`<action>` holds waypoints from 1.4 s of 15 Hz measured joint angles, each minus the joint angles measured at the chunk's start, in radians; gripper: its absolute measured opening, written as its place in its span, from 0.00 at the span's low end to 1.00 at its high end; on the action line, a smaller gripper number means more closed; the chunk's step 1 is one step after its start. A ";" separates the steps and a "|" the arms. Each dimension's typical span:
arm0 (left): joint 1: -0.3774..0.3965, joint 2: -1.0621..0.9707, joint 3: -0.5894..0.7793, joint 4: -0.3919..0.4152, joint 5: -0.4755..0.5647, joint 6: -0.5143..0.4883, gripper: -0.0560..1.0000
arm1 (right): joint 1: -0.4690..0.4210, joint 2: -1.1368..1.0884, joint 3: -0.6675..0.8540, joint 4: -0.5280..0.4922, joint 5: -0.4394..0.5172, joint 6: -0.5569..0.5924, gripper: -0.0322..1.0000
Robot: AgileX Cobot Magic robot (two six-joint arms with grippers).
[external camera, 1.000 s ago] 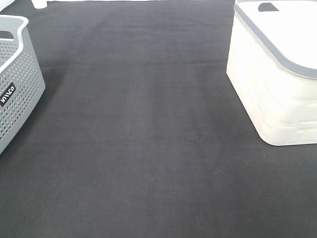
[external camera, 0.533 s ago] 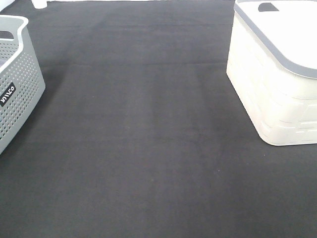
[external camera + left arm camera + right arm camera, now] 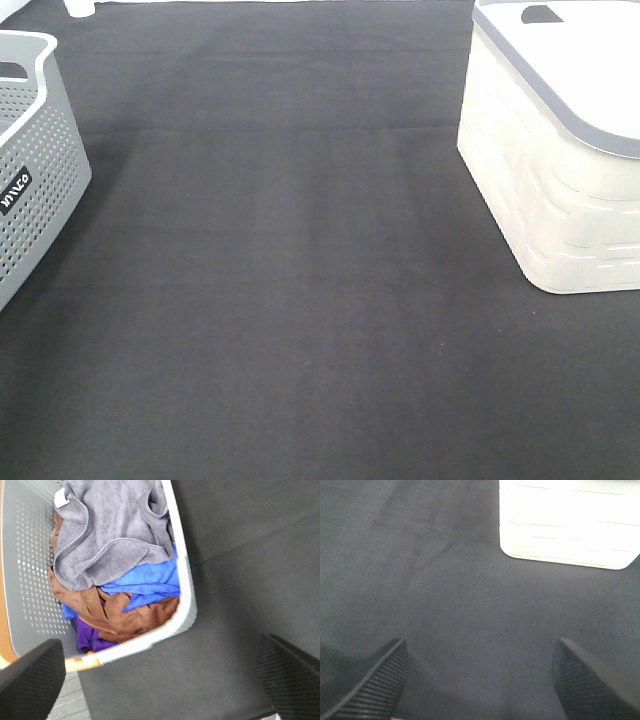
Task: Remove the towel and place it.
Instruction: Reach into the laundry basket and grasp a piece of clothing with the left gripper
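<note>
Grey towel (image 3: 115,530) lies topmost in perforated basket (image 3: 186,587). Left tool (image 3: 160,680) and right tool (image 3: 480,680): jaws wide apart, above table (image 3: 445,580).

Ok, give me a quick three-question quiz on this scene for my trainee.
1. True or false: the grey towel lies on top of the pile in the basket.
2. What does the left pincer hold? A) the towel B) nothing C) the basket's rim
3. What colour is the cloth directly under the towel?

Key: 1 true; 2 B; 3 blue.
</note>
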 joint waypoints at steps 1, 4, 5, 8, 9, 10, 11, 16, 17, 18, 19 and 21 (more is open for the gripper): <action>0.000 0.068 -0.035 0.000 -0.001 0.038 0.97 | 0.000 0.000 0.000 0.000 0.000 0.000 0.77; 0.041 0.219 -0.140 0.005 -0.001 0.300 0.97 | 0.000 0.000 0.000 0.000 0.000 0.000 0.77; 0.079 0.262 -0.167 0.000 -0.001 0.369 0.97 | 0.000 0.000 0.000 0.000 0.000 0.000 0.77; 0.183 0.378 -0.189 0.020 -0.003 0.454 0.97 | 0.000 0.000 0.000 0.000 0.000 0.000 0.77; 0.187 0.415 -0.189 0.040 -0.008 0.461 0.97 | 0.000 0.000 0.000 0.000 0.000 0.000 0.77; 0.188 0.459 -0.189 0.072 -0.035 0.468 0.97 | 0.000 0.000 0.000 0.000 0.000 0.000 0.77; 0.190 0.499 -0.189 0.103 -0.086 0.473 0.97 | 0.000 0.000 0.000 0.000 0.000 0.000 0.77; 0.181 0.749 -0.189 0.258 -0.330 0.558 0.90 | 0.000 0.000 0.000 0.000 0.000 0.000 0.77; 0.172 0.802 -0.189 0.284 -0.332 0.565 0.89 | 0.000 0.000 0.000 0.000 0.000 0.000 0.77; 0.159 0.851 -0.189 0.303 -0.340 0.568 0.88 | 0.000 0.000 0.000 0.000 0.000 0.000 0.77; 0.143 0.903 -0.189 0.312 -0.394 0.572 0.88 | 0.000 0.000 0.000 0.000 0.000 0.000 0.77; 0.123 0.948 -0.191 0.313 -0.480 0.572 0.88 | 0.000 0.000 0.000 0.000 0.000 0.000 0.77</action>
